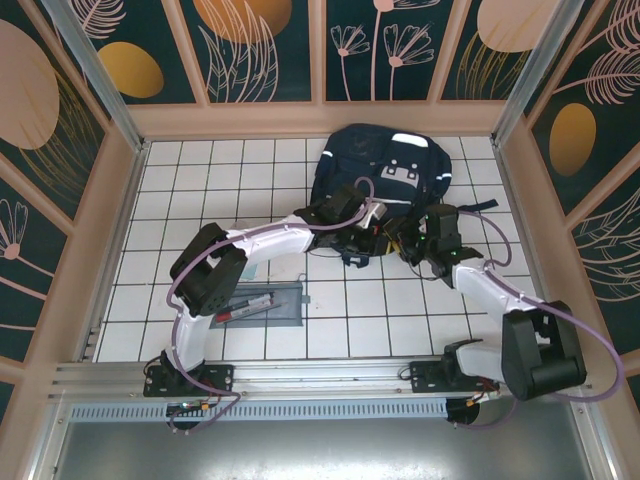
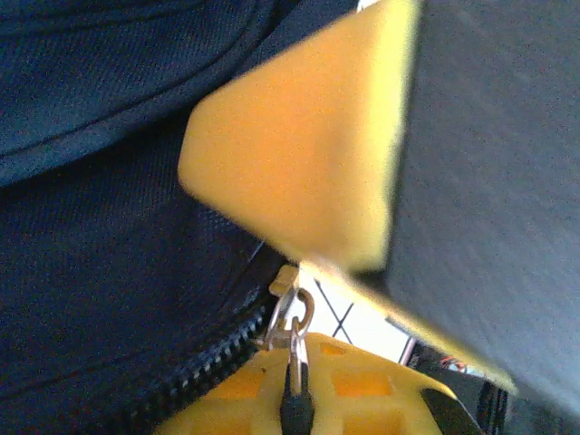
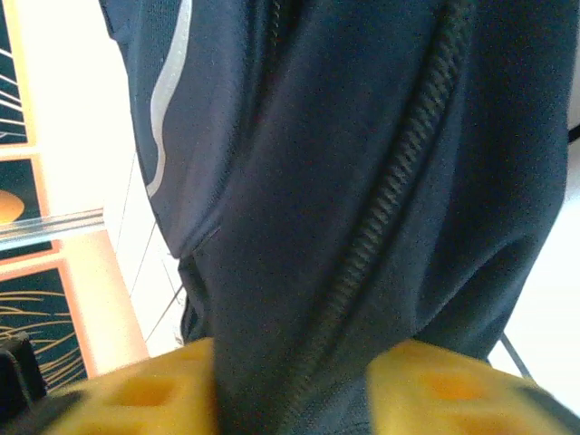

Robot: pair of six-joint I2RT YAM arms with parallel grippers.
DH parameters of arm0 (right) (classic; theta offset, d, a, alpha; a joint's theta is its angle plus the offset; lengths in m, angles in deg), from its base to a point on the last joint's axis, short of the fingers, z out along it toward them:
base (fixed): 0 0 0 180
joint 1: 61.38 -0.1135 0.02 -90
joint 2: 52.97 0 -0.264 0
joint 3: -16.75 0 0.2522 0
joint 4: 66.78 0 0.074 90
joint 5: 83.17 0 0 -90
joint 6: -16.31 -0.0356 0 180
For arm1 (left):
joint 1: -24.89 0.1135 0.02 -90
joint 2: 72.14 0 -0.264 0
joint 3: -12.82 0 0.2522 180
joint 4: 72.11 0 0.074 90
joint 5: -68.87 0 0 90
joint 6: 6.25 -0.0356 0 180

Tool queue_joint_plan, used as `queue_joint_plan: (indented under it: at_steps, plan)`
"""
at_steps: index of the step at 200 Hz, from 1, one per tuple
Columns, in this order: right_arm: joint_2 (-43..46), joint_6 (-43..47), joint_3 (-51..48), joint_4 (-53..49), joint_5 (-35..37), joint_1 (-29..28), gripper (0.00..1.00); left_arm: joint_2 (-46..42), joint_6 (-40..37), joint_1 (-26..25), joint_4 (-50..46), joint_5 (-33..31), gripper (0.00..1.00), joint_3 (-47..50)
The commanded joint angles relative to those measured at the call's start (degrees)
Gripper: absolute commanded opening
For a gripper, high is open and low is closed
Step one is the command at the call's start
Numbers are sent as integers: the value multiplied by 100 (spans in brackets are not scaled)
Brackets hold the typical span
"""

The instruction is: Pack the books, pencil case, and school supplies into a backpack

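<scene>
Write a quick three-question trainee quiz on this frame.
1. The left end effector is shut on: A) zipper pull B) strap C) book?
2. True or false: the pencil case is inside the backpack.
3. What lies between the right end effector's fingers?
Key: 1 A. 2 False: the pencil case lies on the table. 3 Backpack fabric.

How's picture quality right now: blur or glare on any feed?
Left wrist: the zipper pull is fairly sharp, the yellow finger above it blurred. Right wrist: zipper teeth on the backpack read clearly, the left background is washed out. Top external: evenly lit.
</scene>
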Motion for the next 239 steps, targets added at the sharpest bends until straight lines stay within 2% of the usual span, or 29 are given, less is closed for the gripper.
queue_joint_plan:
  at_steps: [1,4,19,34,63,91,119,141,152,171,197,220,239]
  plan:
    - [-389,278,356,368,343,41,4,-560,-275,-63,239,266,0,247]
    - [-431,335,407,343,343,47,0,-587,-293,-56,230,275,0,303]
    - [-527,612,581,196,388,61,0,-735,-447,37,93,272,0,473]
    - [-453,781,628,74,454,102,0,-863,-622,250,-228,-55,0,628]
    - [-169,1204,763,-375,564,227,0,-958,-754,1015,-525,-427,0,998]
    - [-1,1510,836,-763,569,433,0,-958,-1238,1450,-1117,-1261,0,831]
    - [161,1612,706,-849,538,666,0,-871,-1275,1965,-1219,-1434,0,790]
    - [233,1719,656,-874,481,837,0,-884,-1349,2132,-1336,-1850,0,814]
    - [172,1821,688,-840,389,880,0,-941,-1363,2131,-1362,-1793,0,886]
    - [-25,2058,910,-921,348,888,0,-1296,-1367,2079,-1300,-984,0,1273]
    - [-410,2382,1409,-1113,386,888,0,-2182,-1510,1470,-1548,-574,0,1714]
    - [-757,2530,1856,-1213,441,887,0,-2555,-895,959,-923,217,0,2136]
    - [-1098,2606,2181,-1070,389,890,0,-2558,-495,644,-400,336,0,2250]
